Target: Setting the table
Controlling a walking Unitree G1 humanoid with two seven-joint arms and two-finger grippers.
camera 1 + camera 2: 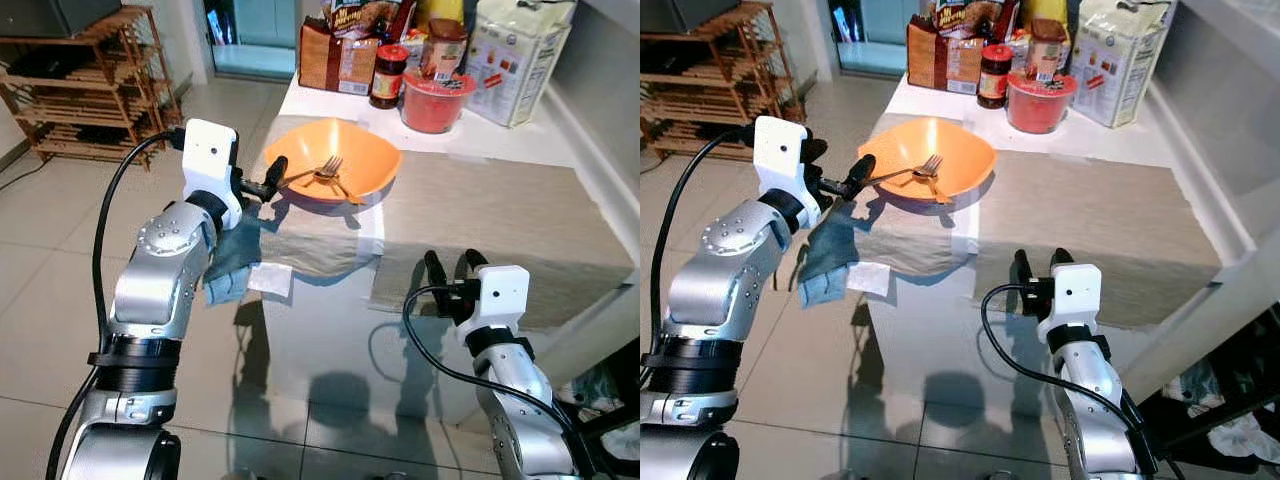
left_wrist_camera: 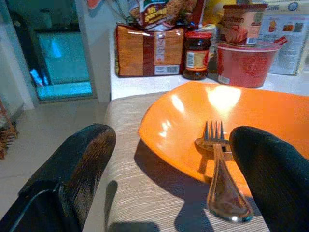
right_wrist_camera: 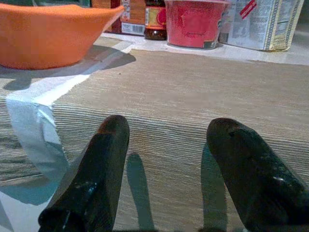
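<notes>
In the left eye view you see the orange bowl sitting on a beige placemat at the left side of the white bench, with a fork lying across its near rim, tines inside the bowl and handle sticking out toward the robot. Your left gripper is raised just beside the bowl's near-left edge, close to the fork's handle. A blue-grey cloth hangs off the bench edge below that arm. Your right gripper hovers low at the near edge of a second placemat, well apart from the bowl. Behind the bowl stand a red tub, a dark jar and food packets.

The right eye view shows the same layout, with a wooden rack on the tiled floor to the left.

In the left wrist view your gripper's fingers are spread wide, one either side of the fork's handle, gripping nothing; the handle lies close against one finger, but you cannot tell whether they touch.

In the right wrist view the fingers are parted and empty above the second placemat's woven surface, the bowl off to one side.
</notes>
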